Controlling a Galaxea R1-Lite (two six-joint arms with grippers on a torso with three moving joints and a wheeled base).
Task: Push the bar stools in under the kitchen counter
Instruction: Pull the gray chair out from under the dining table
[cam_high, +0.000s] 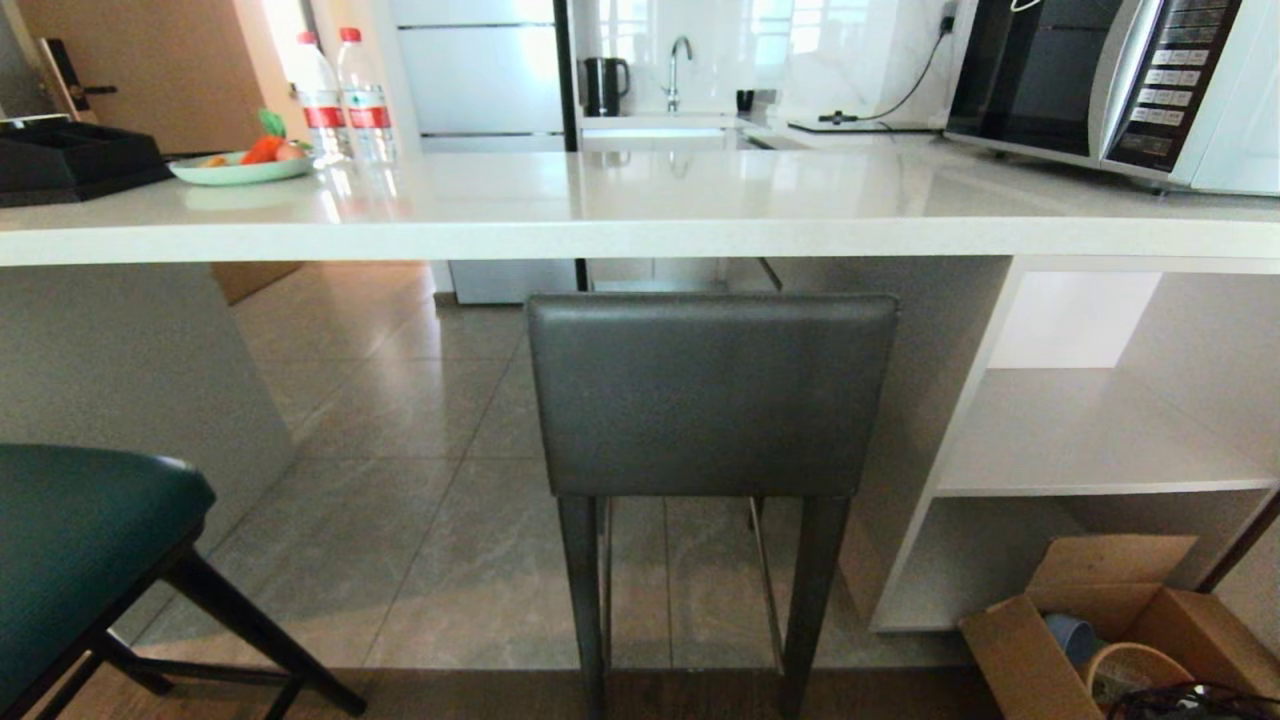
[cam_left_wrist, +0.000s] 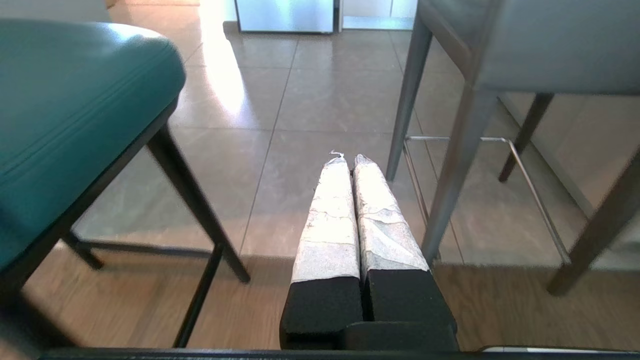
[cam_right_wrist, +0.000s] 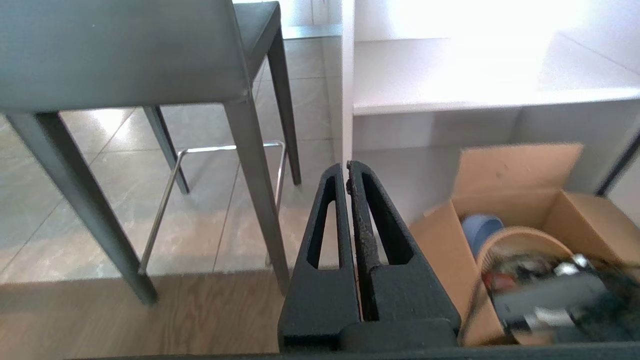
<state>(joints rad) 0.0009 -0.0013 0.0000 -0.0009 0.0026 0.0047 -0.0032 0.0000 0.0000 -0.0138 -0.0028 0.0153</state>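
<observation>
Grey glossy floor tiles (cam_high: 420, 520) meet a wood-plank strip (cam_high: 470, 695) nearest the camera. White open shelving (cam_high: 1090, 440) right; cardboard box (cam_high: 1120, 620) beneath. Sink tap (cam_high: 680, 60), kettle (cam_high: 605, 85) beside, brightly daylit.

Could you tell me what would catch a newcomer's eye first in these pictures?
The dark grey stool with a rectangular back stands dead centre, right in front of the long glossy white stone counter. The teal leather stool on thin black legs sits out at the robot's near left. Low down, the left gripper and right gripper are both shut and empty, flanking the grey stool's legs.
</observation>
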